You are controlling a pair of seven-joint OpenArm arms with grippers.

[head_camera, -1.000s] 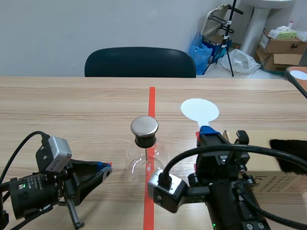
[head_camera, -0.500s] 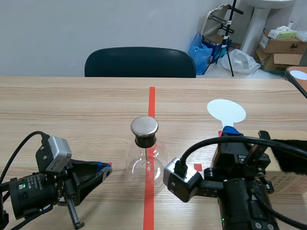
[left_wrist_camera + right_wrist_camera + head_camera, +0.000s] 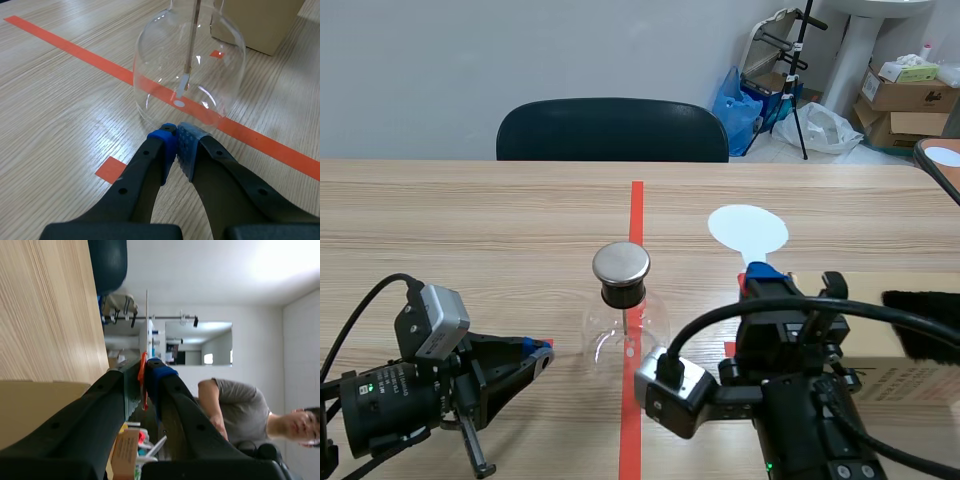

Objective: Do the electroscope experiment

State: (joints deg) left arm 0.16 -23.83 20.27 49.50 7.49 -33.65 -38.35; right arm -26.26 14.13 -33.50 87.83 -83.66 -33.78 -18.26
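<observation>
- Found the electroscope, a clear round glass flask [image 3: 625, 338] with a black stopper, upright at the middle of the pale wooden table [image 3: 470, 230] on the long orange-red tape line [image 3: 637, 205].
- Noted a flat round metal cap [image 3: 621, 263] on top of the stopper, with nothing touching it.
- Saw, in the left wrist view, a thin metal rod [image 3: 192, 40] hanging down inside the flask and ending in a small pale leaf.
- Placed the left gripper [image 3: 535, 354] low over the table, left of the flask and pointing at its base, near the glass but apart from it.
- Found its two fingers pressed together, blue pads meeting, with nothing between them.
- Placed the right gripper [image 3: 765, 272] right of the flask, raised above the table and pointing level.
- Found it clamped on the orange-red handle of a flat white round paddle [image 3: 748, 230], held level beyond the fingertips and well apart from the metal cap.
- Saw that paddle only edge-on in the right wrist view, as a thin white strip.
- Noted a brown cardboard box [image 3: 910, 375] at the table's right, bearing a black furry piece [image 3: 923, 328].
- Noted a dark chair [image 3: 612, 130] behind the far edge.
- Glimpsed a person [image 3: 240, 405] in a grey shirt past the right gripper.
</observation>
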